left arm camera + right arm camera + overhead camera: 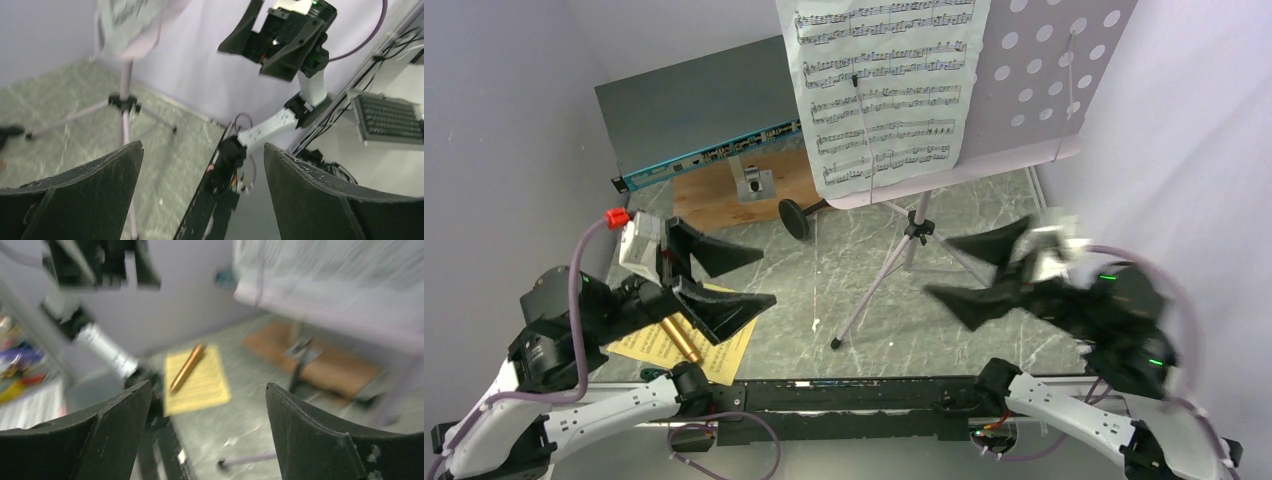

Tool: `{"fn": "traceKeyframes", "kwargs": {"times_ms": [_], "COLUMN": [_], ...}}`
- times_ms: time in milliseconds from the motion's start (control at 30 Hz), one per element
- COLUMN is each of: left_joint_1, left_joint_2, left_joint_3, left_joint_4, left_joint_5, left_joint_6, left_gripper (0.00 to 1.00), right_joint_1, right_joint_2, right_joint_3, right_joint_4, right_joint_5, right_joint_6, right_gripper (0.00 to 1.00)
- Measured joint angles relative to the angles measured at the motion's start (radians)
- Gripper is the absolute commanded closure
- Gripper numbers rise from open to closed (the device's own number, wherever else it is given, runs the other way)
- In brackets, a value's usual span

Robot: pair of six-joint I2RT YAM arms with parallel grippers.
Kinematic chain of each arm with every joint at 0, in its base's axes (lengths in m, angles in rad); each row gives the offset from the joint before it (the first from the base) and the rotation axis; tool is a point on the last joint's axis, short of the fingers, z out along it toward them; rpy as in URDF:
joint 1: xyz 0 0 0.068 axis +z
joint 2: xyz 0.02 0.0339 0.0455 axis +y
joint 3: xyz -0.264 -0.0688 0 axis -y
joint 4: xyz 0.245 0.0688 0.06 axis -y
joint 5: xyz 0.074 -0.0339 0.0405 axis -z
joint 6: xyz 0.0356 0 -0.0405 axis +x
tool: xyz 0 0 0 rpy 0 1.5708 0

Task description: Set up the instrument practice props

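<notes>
The pale lilac music stand (pixel 1044 80) rises on tripod legs (pixel 879 285) at the back middle, with a white music sheet (pixel 884 90) on its desk. A yellow music sheet (pixel 649 345) lies flat at the near left, and the gold microphone (pixel 682 340) rests on it. The short black mic stand (pixel 794 218) is by the wooden board. My left gripper (pixel 766 277) hovers open above the yellow sheet, empty. My right gripper (pixel 936 266) is open and empty, right of the stand's pole. The right wrist view shows the yellow sheet (pixel 197 382) and microphone (pixel 187 367) beyond its open jaws.
A flat grey network switch (pixel 694 120) with a blue front stands at the back left. In front of it lies a wooden board (pixel 714 200) bearing a metal block (pixel 752 182). Pale walls close in on both sides. One tripod foot (pixel 836 343) reaches toward the near edge.
</notes>
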Motion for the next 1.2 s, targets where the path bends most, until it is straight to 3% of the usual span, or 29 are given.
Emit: {"fn": "traceKeyframes", "kwargs": {"times_ms": [100,200,333,467,600,767,933,1200], "left_joint_1": [-0.001,-0.001,-0.001,-0.001,-0.001,-0.002,-0.002,-0.002], "left_joint_2": [-0.096,-0.150,-0.148,-0.150,-0.158,-0.215,-0.238,-0.238], "left_joint_3": [-0.090,-0.182,-0.200,-0.136,-0.024,0.010,0.010,-0.008], "left_joint_4": [-0.089,-0.205,-0.333,-0.441,-0.526,-0.572,-0.618,-0.656], "left_joint_5": [-0.045,-0.123,-0.209,-0.316,-0.442,-0.517,-0.528,-0.514], "left_joint_6": [-0.032,-0.089,-0.143,-0.172,-0.216,-0.267,-0.311,-0.352], "left_gripper": [0.04,0.02,0.02,0.03,0.04,0.04,0.04,0.04], "right_joint_1": [0.002,0.055,0.304,0.500,0.516,0.485,0.377,0.204], "right_joint_2": [-0.020,0.024,0.192,0.484,0.792,1.080,1.326,1.481], "right_joint_3": [-0.300,-0.610,-0.750,-0.670,-0.519,-0.254,0.027,0.039], "right_joint_4": [0.110,0.241,0.327,0.504,0.615,0.618,0.524,0.519], "right_joint_5": [-0.173,-0.249,-0.160,0.056,0.249,0.406,0.399,0.172], "right_joint_6": [0.100,0.212,0.256,0.272,0.307,0.373,0.521,0.714], "right_gripper": [0.15,0.14,0.15,0.14,0.11,0.10,0.12,0.17]}}
